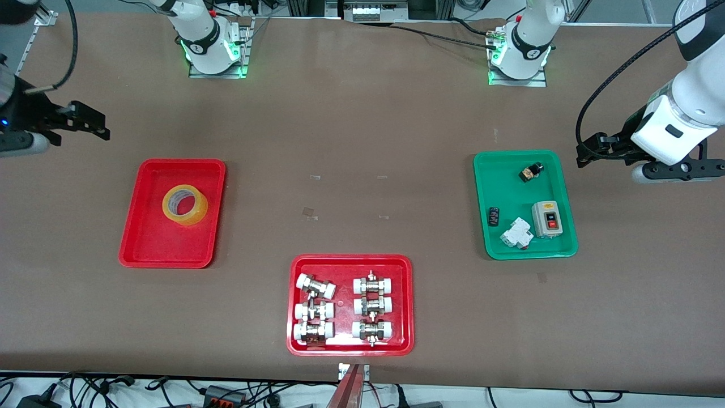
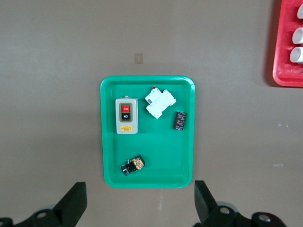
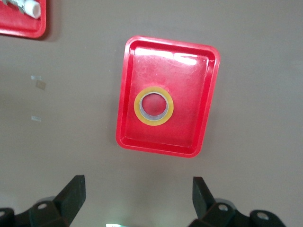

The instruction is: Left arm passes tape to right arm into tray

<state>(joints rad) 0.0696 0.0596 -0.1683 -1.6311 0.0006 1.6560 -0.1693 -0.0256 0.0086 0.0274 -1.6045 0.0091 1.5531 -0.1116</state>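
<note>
Under your right gripper [image 3: 135, 201], whose jaws stand wide apart and hold nothing, you have bare table, and just past the fingertips [image 3: 73, 196] sits the plain red tray [image 3: 130, 94] with the tape [image 3: 153, 105] lying flat inside it, core upward, apart from the rim on every side. From the front view you can see that the tape [image 1: 185, 204] rests in the half of that tray [image 1: 141, 243] farther from the camera, and that the right gripper [image 1: 93, 126] hangs at the right arm's end of the table, off the tray's edge and not over it.

Your left gripper [image 2: 139, 203] is likewise spread wide and empty; its black fingers [image 2: 75, 201] frame the short edge of the green tray [image 2: 106, 156]. Closest to those jaws in the green tray lies a small black and orange part [image 2: 132, 165], then a grey switch box [image 2: 126, 116] with a red button, a white breaker [image 2: 160, 102] and a little black block [image 2: 180, 120]. In the front view the left gripper [image 1: 592, 153] hovers at the left arm's end of the table, beside the green tray [image 1: 487, 238].

Between the two arms, nearer the camera, a second red tray [image 1: 345, 262] holds six white-capped metal fittings [image 1: 315, 287] in two columns
</note>
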